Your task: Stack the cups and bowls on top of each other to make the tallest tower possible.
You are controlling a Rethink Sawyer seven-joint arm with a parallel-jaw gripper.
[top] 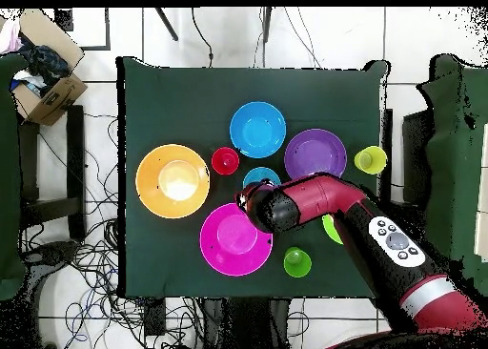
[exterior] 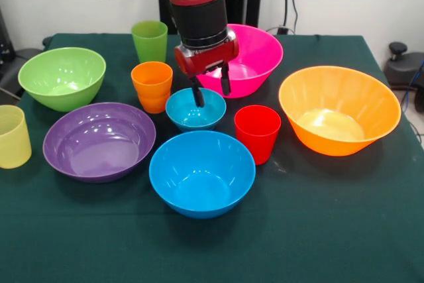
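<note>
My gripper [exterior: 211,90] is open, its fingers hanging over the far rim of the small blue bowl [exterior: 195,112], the left fingertip inside the bowl. The orange cup [exterior: 152,85] stands just left of it, the pink bowl [exterior: 255,54] behind, the red cup [exterior: 258,132] to the right. The large blue bowl [exterior: 202,171], purple bowl [exterior: 99,140], lime green bowl [exterior: 61,76], orange bowl [exterior: 339,107], green cup [exterior: 150,40] and pale yellow cup [exterior: 12,136] all stand apart, upright. Nothing is stacked.
In the overhead view the arm [top: 315,200] covers the orange cup and most of the lime green bowl [top: 330,231]. The dark green tablecloth [exterior: 318,230] has bare room along the front edge. A cardboard box [top: 48,88] sits off the table.
</note>
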